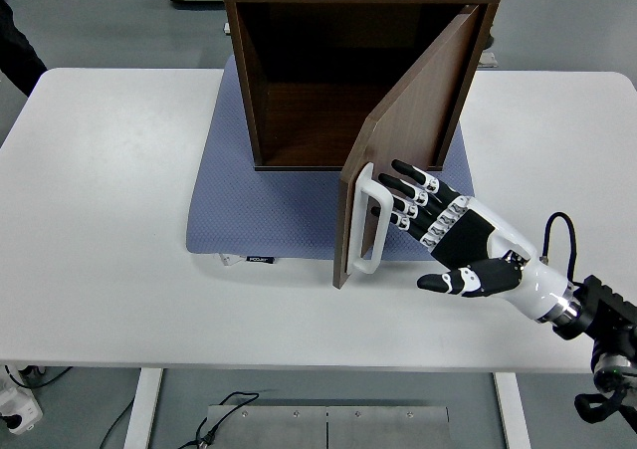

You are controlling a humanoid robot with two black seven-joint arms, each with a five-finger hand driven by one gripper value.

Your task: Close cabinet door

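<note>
Right of the cabinet door [398, 140], the right robot hand [438, 235] reaches in flat, fingers [408, 185] spread beside the white handle [366, 220], gripping nothing. Beyond, the door stands half-open on the cabinet [358, 61], atop a blue mat [269, 210] on the white surface [100, 220].

Bright, even overhead light; sharp focus throughout. Soft shadow beneath the door [403, 140]; cabinet [348, 66] interior dark; no glare.
</note>
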